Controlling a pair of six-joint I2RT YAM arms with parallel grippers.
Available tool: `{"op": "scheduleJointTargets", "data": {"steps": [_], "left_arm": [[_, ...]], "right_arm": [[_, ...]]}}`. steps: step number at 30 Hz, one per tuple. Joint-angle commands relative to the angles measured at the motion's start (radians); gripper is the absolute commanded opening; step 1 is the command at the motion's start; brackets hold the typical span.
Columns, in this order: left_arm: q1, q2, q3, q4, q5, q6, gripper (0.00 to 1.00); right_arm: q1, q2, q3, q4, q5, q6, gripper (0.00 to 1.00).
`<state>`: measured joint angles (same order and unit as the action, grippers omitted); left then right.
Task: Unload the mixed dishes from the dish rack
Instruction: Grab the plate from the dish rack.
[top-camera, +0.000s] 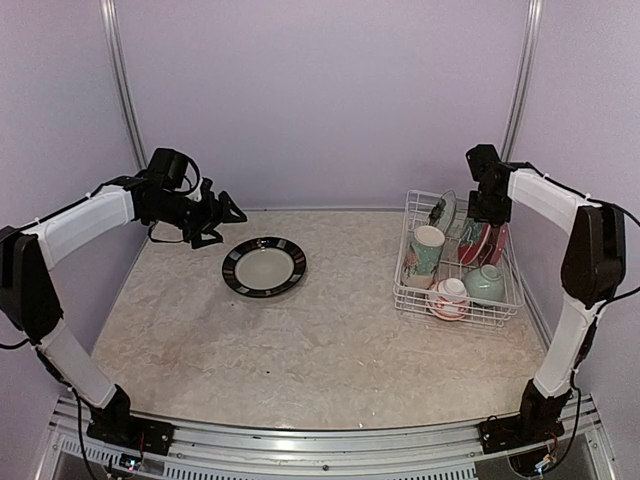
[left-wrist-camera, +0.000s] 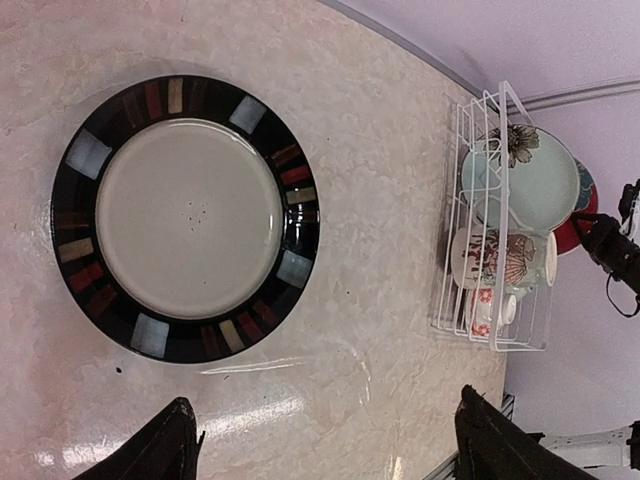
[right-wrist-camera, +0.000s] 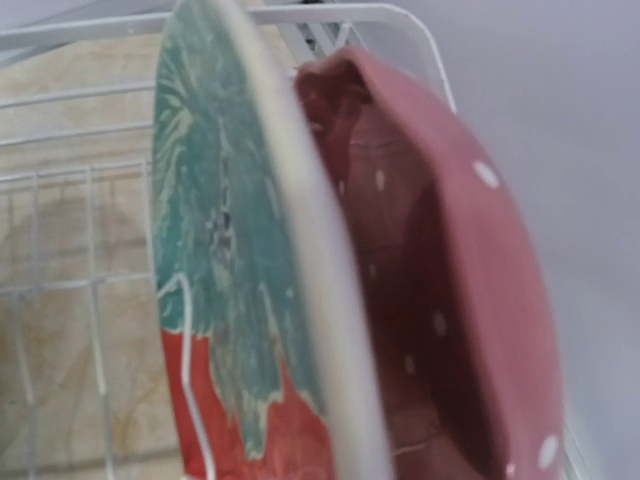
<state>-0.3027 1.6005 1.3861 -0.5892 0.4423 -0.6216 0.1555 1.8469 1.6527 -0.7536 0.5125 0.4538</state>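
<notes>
Overhead first: dish rack (top-camera: 405, 285) at right of centre, white wire, loaded with a cream mug (top-camera: 427, 252) at its left side, a mint bowl (top-camera: 486, 283) and a white-pink bowl (top-camera: 449, 298) along the lower edge, plates on edge toward the upper right. Right gripper (top-camera: 487, 207) poised over those plates, spread of its jaws impossible to tell. Left gripper (top-camera: 222, 224) at upper left, wide apart and empty, just beside a black-rimmed plate (top-camera: 264, 267) lying flat on the table (top-camera: 300, 360), well apart from the rack. Next, left wrist: same plate filling the upper left, both fingertips (left-wrist-camera: 160, 450) at the bottom edge clear of it; rack at far right with a light teal plate (left-wrist-camera: 530, 185) upright. Then right wrist: red-teal floral plate (right-wrist-camera: 215, 250) and pink dotted plate (right-wrist-camera: 450, 300) on edge, touching or just apart, hard to tell; no fingers visible. Probably stiff, glazed, slippery, fairly heavy, apt to chip against wire or neighbour; best pinched at the free top rim and lifted straight up. Marbled beige tabletop, glossy with glare; lavender walls, pale upright rails in the back corners.
</notes>
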Motion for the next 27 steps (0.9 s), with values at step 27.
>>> {"op": "scheduleJointTargets", "data": {"steps": [27], "left_arm": [[0.029, -0.022, 0.034, -0.021, 0.006, 0.017, 0.85]], "right_arm": [[0.052, 0.058, 0.199, -0.12, 0.258, -0.014, 0.0]]}}
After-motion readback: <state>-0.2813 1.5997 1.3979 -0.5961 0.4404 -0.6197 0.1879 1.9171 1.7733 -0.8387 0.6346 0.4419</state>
